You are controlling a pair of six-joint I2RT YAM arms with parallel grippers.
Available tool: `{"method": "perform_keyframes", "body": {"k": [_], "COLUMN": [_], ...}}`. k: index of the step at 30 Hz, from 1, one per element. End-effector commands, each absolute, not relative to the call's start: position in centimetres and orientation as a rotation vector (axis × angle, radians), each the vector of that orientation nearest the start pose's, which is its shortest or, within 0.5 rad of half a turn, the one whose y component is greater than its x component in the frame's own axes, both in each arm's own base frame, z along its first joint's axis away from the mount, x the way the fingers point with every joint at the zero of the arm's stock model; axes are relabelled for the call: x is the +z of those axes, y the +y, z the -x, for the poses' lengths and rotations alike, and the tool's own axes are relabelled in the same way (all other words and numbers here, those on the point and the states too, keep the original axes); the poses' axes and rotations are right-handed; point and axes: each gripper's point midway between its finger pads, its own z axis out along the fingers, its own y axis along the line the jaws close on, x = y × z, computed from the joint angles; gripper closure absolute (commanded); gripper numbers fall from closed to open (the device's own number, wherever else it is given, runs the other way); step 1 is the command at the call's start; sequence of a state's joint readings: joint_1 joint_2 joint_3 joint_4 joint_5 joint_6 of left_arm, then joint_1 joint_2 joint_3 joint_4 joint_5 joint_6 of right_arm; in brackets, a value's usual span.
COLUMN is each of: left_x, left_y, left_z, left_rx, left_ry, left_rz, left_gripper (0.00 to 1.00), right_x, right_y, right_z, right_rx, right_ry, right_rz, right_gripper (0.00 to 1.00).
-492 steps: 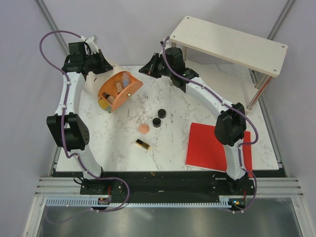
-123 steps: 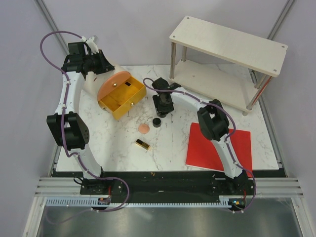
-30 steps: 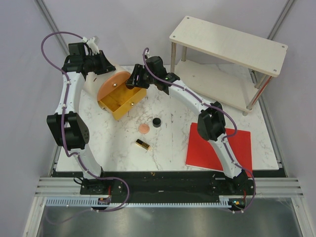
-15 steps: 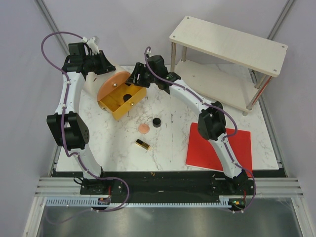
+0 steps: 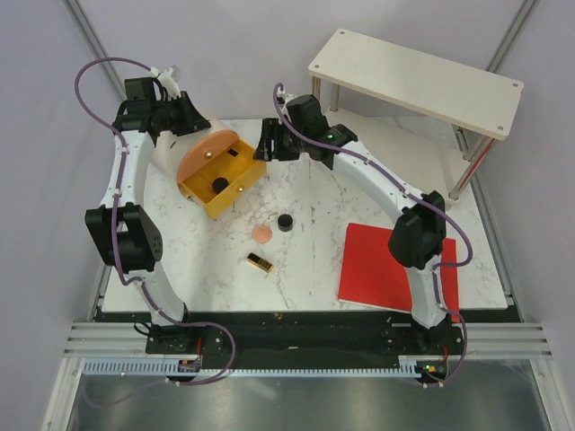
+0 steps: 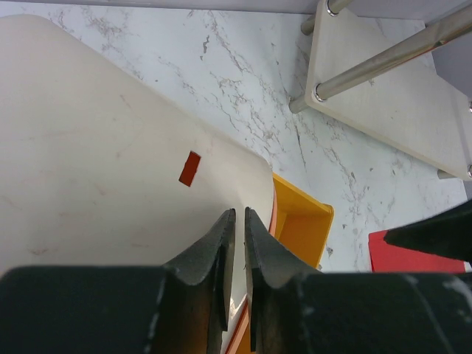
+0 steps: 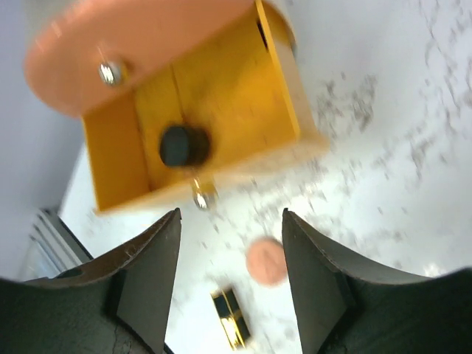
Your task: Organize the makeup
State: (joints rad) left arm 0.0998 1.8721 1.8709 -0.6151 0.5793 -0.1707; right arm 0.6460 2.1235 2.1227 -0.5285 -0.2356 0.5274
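Note:
The orange-yellow case (image 5: 235,187) stands open at the back left, and one round black compact (image 5: 218,183) lies inside it. My left gripper (image 5: 184,121) is shut and empty just over the case's cream top; in the left wrist view the jaws (image 6: 240,214) are in front of that top (image 6: 110,147). My right gripper (image 5: 269,144) hovers open and empty just right of the case. Its wrist view looks down on the case (image 7: 221,96) and the compact (image 7: 183,145). On the table lie a second compact (image 5: 285,221), a peach puff (image 5: 261,233) and a gold-and-black lipstick (image 5: 260,262).
A flat red sheet (image 5: 395,269) lies at the front right. A wooden two-level shelf (image 5: 413,81) on metal legs stands at the back right. The right arm's links arch over the table's middle right.
My right gripper has drawn back from over the case to its right side, open. The black compact it carried now lies in the case. The left gripper stays shut and empty over the case's top.

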Motion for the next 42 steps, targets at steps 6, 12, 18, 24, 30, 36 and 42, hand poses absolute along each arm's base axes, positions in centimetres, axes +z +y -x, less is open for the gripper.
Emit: {"method": "perform_keyframes", "body": {"k": [6, 12, 18, 24, 30, 36, 42], "left_x": [17.1, 16.9, 16.7, 16.6, 16.7, 16.7, 16.6], "left_y": [-3.9, -4.0, -3.9, -3.8, -3.7, -3.7, -3.7], "left_z": [-46.7, -46.7, -46.6, -46.6, -46.6, -46.6, -46.5], "left_rx": [-0.666, -0.669, -0.663, -0.656, -0.649, -0.645, -0.648], "left_ry": [2.498, 2.501, 2.505, 2.509, 2.508, 2.507, 2.511], "left_rz": [0.136, 0.136, 0.135, 0.134, 0.133, 0.132, 0.135], "left_gripper": [0.80, 0.80, 0.80, 0.80, 0.80, 0.80, 0.80], "right_x": [14.4, 10.2, 7.2, 5.5, 5.4, 5.2, 6.5], "right_y": [34.3, 35.1, 35.7, 36.2, 36.7, 36.0, 34.5], "right_z": [-34.2, -33.5, -34.9, -36.5, -37.3, -36.8, -36.1], "right_rx": [0.436, 0.360, 0.299, 0.248, 0.242, 0.230, 0.233], "right_ry": [2.454, 2.517, 2.555, 2.563, 2.551, 2.565, 2.571], "right_rz": [0.729, 0.772, 0.746, 0.700, 0.668, 0.666, 0.632], "right_gripper": [0.34, 0.33, 0.32, 0.33, 0.43, 0.80, 0.87]}}
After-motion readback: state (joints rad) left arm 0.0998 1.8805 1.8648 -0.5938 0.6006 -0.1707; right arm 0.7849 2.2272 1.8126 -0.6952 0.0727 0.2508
